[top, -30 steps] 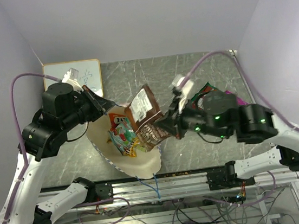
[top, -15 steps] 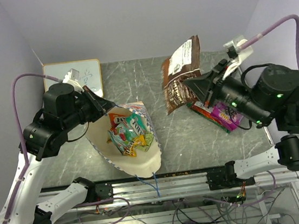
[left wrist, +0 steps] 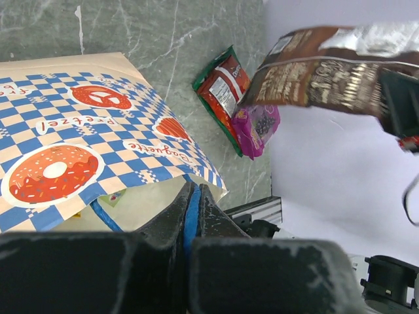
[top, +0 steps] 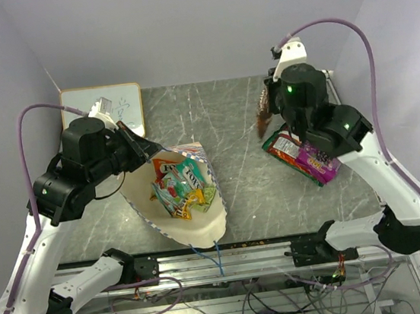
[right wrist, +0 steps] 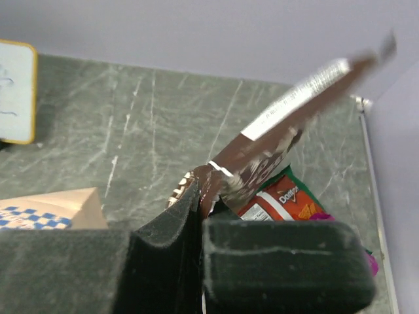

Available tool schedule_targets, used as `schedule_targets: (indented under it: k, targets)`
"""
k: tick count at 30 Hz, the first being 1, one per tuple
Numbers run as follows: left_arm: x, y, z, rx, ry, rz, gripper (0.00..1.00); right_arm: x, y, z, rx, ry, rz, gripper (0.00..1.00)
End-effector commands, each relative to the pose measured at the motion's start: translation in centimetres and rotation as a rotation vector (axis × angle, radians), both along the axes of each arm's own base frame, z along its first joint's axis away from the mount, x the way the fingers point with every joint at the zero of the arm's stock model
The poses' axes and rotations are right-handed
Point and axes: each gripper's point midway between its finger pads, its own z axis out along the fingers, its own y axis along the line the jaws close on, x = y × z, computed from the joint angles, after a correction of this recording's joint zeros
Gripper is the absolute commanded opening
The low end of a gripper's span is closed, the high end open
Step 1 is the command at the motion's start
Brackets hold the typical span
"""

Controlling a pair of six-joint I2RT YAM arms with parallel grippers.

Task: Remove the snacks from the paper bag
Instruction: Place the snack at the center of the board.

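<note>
Grey table (top: 246, 198) is meeting walls at the far and right edges, with the rail along the near edge. Bare marble is showing in the middle, between the paper bag (top: 202, 231) on the left and the packets on the right. The paper bag is lying with its long axis far-left to near-right, mouth gaping up, and mixed snacks (top: 179, 184) are showing inside. Left gripper (top: 148, 151) is pinching the bag's far-left rim, jaws closed on the paper. Right gripper (right wrist: 200, 196) is clamping the brown bag (right wrist: 288, 131) by its lower edge. It is holding it in the air over the far-right table, tilted, long axis rising far-right. A Doritos packet (top: 290, 151) is lying flat near it, touching a purple packet (top: 322, 166). A whiteboard (top: 130, 98) is sitting far left.
</note>
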Motion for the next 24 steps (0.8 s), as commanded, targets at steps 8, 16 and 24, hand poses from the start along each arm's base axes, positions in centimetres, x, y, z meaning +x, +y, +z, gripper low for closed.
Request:
schedule_targets:
  k: [8,16,24]
  targets:
    - [-0.5,-0.4,0.6,-0.003,-0.020,-0.039,0.07,7.8,-5.7,-7.1,0.291,0.136,0.015,0.00]
    - [-0.5,-0.6,0.4,0.004,-0.015,-0.054,0.07,9.6,-9.3,-10.1,0.455,0.154,-0.038,0.00]
    - [-0.3,-1.1,0.4,0.003,-0.013,-0.077,0.07,8.3,-13.0,-13.7,0.504,0.143,-0.145,0.00]
